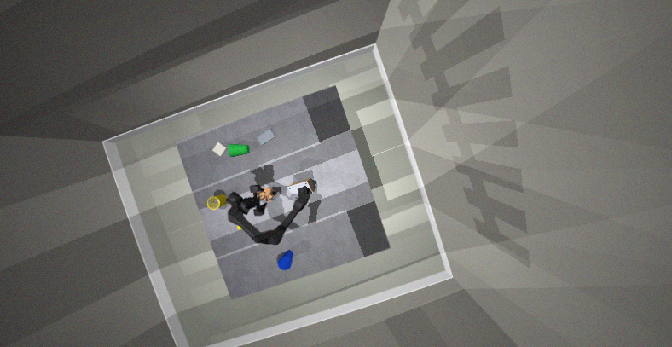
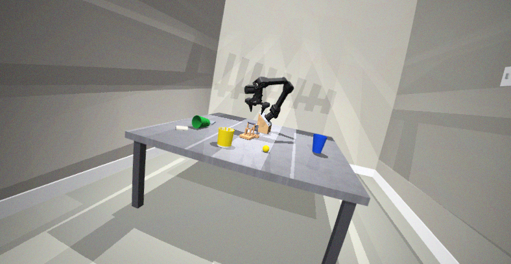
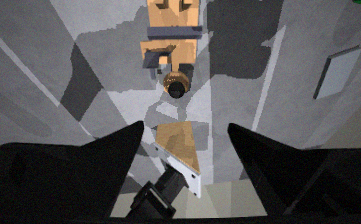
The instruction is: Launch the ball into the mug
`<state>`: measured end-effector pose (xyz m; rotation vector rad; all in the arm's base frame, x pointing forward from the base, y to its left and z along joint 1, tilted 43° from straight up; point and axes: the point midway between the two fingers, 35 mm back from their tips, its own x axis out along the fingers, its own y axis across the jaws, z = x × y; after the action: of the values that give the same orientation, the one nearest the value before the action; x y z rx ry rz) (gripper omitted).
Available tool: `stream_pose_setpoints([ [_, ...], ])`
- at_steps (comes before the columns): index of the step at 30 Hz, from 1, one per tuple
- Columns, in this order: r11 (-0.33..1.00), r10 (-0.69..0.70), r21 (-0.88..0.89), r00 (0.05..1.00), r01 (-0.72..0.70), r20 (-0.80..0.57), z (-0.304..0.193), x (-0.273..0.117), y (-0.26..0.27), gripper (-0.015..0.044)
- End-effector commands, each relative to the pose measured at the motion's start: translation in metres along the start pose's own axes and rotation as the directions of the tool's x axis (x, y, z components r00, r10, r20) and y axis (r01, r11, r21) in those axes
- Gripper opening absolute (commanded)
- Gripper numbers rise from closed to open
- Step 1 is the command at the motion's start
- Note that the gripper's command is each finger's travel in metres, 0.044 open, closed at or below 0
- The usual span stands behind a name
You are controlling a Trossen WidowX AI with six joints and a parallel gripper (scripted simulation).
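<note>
The wooden catapult [image 1: 267, 192] [image 2: 249, 137] [image 3: 173, 15] stands near the table's middle, with its dark crossbar and round cup in the wrist view. A black ball [image 3: 176, 90] shows at the near rim of the cup; I cannot tell whether it rests in the cup or is just above it. My gripper [image 2: 256, 110] [image 3: 186, 125] is wide open and empty above the catapult's cup end. The yellow mug [image 1: 221, 199] [image 2: 225, 137] stands upright beyond the catapult's other end, near the table edge.
A yellow ball [image 1: 239, 227] [image 2: 265, 148] lies near the mug. A blue cup [image 1: 285, 261] [image 2: 318, 143] stands to one side. A green cup [image 1: 238, 149] [image 2: 200, 122] lies between a white block [image 1: 218, 148] and a pale plate [image 1: 266, 136] [image 3: 338, 72]. A wooden wedge [image 2: 264, 126] [image 3: 178, 140] bears the arm's base.
</note>
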<state>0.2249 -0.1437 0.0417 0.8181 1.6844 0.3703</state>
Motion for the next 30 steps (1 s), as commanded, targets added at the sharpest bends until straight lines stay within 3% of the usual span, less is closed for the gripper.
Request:
stream_pose_setpoints([
  [1,1.000,-0.010,0.012,1.000,0.010,0.030,0.021,0.006,-0.003,0.0440],
  [14,0.995,-0.089,0.087,0.894,0.056,0.439,0.141,-0.047,-0.024,0.0440],
  [30,0.999,0.036,-0.006,0.578,-0.054,0.815,0.256,-0.150,-0.001,0.0440],
])
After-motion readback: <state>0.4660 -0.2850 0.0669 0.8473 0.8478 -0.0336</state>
